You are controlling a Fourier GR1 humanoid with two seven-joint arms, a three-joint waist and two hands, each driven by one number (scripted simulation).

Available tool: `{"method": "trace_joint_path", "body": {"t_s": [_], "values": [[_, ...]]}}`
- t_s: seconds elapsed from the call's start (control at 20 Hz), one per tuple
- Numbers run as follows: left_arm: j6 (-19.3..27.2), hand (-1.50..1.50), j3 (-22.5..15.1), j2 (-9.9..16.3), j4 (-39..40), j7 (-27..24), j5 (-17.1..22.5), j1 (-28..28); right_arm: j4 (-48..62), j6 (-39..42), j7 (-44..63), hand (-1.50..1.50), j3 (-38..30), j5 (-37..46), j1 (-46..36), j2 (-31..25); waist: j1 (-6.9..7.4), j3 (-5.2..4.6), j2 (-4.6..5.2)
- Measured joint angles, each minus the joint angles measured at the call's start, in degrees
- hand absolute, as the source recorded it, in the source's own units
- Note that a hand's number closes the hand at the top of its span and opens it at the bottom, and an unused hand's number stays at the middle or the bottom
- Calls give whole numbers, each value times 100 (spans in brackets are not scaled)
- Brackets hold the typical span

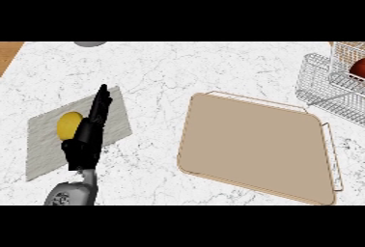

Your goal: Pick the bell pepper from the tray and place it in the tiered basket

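There's our bell pepper [358,69], a red shape showing through the wire of the tiered basket [321,87] at the far right edge, only partly in view, so we can't tell how it's sitting. We'd judge the task essentially done from how things lie. If we had to take it again, we'd treat it as light, hollow and fairly stiff, with a smooth waxy skin that could slide; best wrapped round its broad shoulders, not the stem. Nearer to us, just beside the basket, the tan tray [257,144] lies flat on the marble counter [200,67] with nothing on it. Well apart on the left, a yellow round fruit [68,124] rests on a grey mat [43,144], and our left hand [89,132] stands over it, fingers straight and together pointing away from us, holding nothing. No right hand in view. A grey round object [91,43] peeks in at the top edge
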Motion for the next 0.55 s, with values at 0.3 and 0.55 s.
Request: {"method": "trace_joint_path", "body": {"t_s": [0.3, 0.55], "values": [[38, 0, 67, 28, -45, 42, -5, 44, -1445, 426, 229, -150, -965, -817, 889, 43, -137, 1, -36], [81, 0, 102, 31, -125, 84, -8, 167, -2829, 1214, 45, -150, -2002, -1745, 2028, 381, -257, 2, -64]]}}
